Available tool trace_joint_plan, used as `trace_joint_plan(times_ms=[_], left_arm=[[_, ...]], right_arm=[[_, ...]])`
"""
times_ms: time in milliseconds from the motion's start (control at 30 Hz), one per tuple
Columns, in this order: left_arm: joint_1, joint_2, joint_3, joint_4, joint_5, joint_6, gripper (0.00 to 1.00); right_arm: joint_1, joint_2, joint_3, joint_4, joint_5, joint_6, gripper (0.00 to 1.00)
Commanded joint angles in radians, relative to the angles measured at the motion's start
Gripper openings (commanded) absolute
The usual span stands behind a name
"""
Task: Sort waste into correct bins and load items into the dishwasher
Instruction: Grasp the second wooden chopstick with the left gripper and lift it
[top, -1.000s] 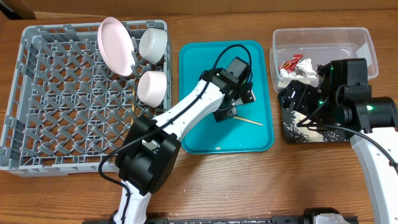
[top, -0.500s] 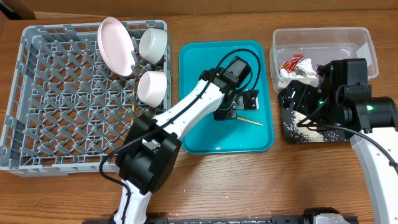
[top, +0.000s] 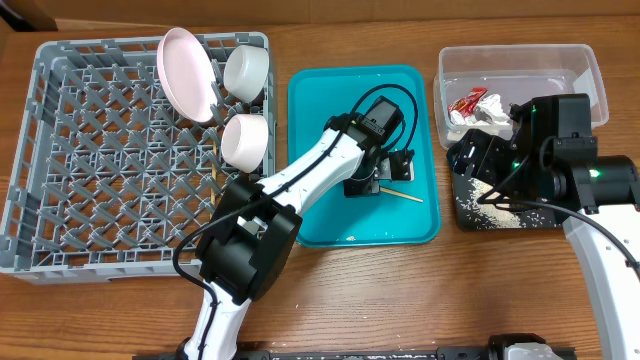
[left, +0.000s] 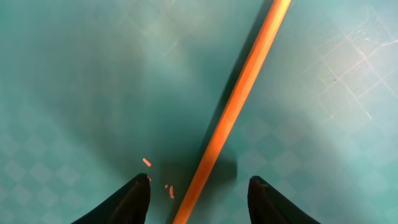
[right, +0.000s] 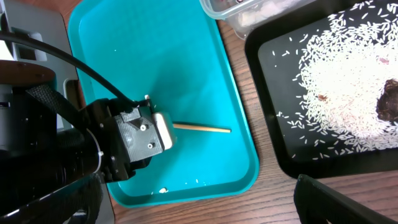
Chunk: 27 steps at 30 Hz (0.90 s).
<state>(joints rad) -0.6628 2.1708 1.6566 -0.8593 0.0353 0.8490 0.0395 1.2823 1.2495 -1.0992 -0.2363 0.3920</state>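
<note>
A thin wooden chopstick (top: 405, 194) lies on the teal tray (top: 310, 150). My left gripper (top: 372, 185) points down over its left end. In the left wrist view the chopstick (left: 236, 106) runs between the dark fingertips of my left gripper (left: 199, 180), with a gap on each side, so the jaws are open. The right gripper (right: 193, 211) stands wide open and empty by the black tray (top: 470, 215), which holds rice (right: 348, 93) and a brown scrap (right: 388, 102). The clear tub (top: 590, 70) holds a red wrapper (top: 466, 102) and a napkin (top: 492, 115).
The grey dish rack (top: 60, 200) fills the left side, with a pink plate (top: 185, 72) and two white bowls (top: 247, 70) (top: 244, 140) standing along its right wall. A few crumbs (right: 165, 190) lie near the teal tray's front rim.
The left gripper has shifted slightly toward the chopstick and its jaws have narrowed a little. The right arm has not moved.
</note>
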Motion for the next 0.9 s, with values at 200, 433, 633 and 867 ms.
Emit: trace_joint_plan(times_ms=[200, 433, 633, 867], left_arm=[[0.015, 0.052, 0.005, 0.0, 0.04, 0.019, 0.52], [0.015, 0.096, 0.005, -0.005, 0.04, -0.017, 0.49], [0.014, 0.096, 0.005, -0.072, 0.04, -0.064, 0.25], [0.014, 0.096, 0.005, -0.165, 0.04, -0.085, 0.09]], right_arm=[[-0.002, -0.003, 0.014, 0.005, 0.0, -0.002, 1.0], [-0.002, -0.003, 0.014, 0.005, 0.0, -0.002, 1.0], [-0.002, -0.003, 0.014, 0.005, 0.0, -0.002, 1.0], [-0.002, -0.003, 0.014, 0.005, 0.0, -0.002, 1.0]])
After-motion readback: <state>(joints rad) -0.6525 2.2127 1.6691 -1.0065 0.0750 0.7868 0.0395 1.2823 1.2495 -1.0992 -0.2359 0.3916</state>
